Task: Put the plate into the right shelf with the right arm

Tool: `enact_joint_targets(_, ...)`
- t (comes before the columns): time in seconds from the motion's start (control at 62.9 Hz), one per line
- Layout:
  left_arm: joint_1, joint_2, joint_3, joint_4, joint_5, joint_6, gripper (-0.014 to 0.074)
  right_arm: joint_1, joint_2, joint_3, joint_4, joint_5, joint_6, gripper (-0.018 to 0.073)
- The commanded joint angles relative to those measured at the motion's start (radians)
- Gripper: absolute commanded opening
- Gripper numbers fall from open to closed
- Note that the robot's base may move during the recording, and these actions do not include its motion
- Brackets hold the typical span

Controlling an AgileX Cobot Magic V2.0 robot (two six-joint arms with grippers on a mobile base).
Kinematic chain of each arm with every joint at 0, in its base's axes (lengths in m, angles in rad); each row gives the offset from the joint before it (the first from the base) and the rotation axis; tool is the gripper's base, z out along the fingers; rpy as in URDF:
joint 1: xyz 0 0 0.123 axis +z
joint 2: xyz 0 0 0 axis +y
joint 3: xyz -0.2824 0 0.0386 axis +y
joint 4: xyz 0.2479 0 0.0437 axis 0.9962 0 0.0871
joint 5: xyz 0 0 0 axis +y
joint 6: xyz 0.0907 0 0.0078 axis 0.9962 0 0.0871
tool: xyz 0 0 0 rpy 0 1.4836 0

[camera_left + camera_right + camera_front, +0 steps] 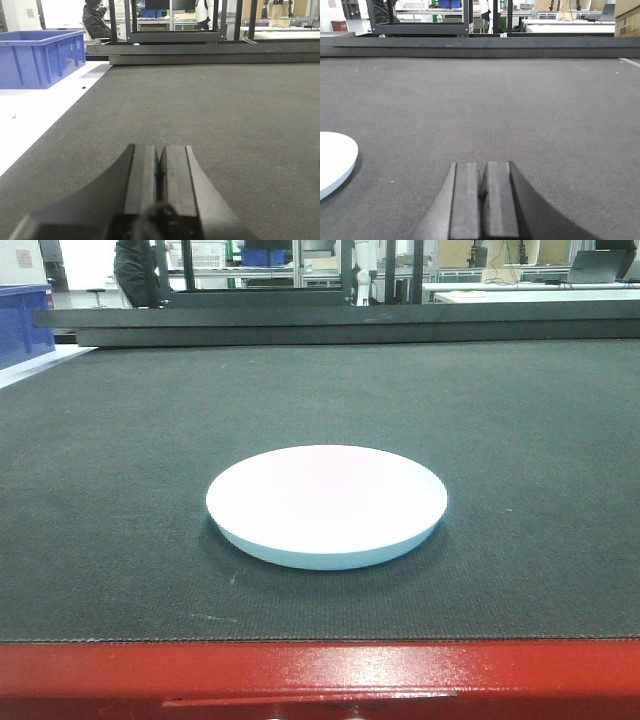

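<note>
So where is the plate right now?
In the front view the plate sits on the dark mat, near the red table edge; the right wrist view shows it left of the right gripper.

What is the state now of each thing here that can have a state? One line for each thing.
plate: right side up, flat on the mat, empty, not held.
left gripper: shut, holding nothing, low over the mat.
right gripper: shut, holding nothing, not touching the plate.
blue bin: upright, open at the top; its inside is hidden.
</note>
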Motion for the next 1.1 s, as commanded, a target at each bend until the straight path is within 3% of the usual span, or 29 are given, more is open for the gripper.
enact_joint_targets(0.0, -0.006, -0.004, 0.010, -0.006, -0.088, -0.001, -0.0047, -0.008, -0.013, -0.008, -0.003, -0.098, -0.002, 0.0054)
enact_joint_targets(0.445, -0.006, -0.004, 0.010, -0.006, -0.088, -0.001, -0.0047, -0.008, -0.013, -0.008, -0.003, -0.102, -0.002, 0.0054)
enact_joint_targets(0.7, -0.006, -0.004, 0.010, -0.006, -0.088, -0.001, -0.0047, -0.008, -0.012, -0.046, 0.011, -0.284, 0.012, 0.0054)
enact_joint_targets(0.922, -0.006, -0.004, 0.010, -0.006, -0.088, -0.001, -0.0047, -0.008, 0.079, -0.298, 0.011, -0.061, 0.012, 0.0054)
enact_joint_targets(1.081, -0.006, -0.004, 0.010, -0.006, -0.088, -0.001, -0.0047, -0.008, 0.251, -0.476, 0.016, 0.219, 0.012, 0.0054)
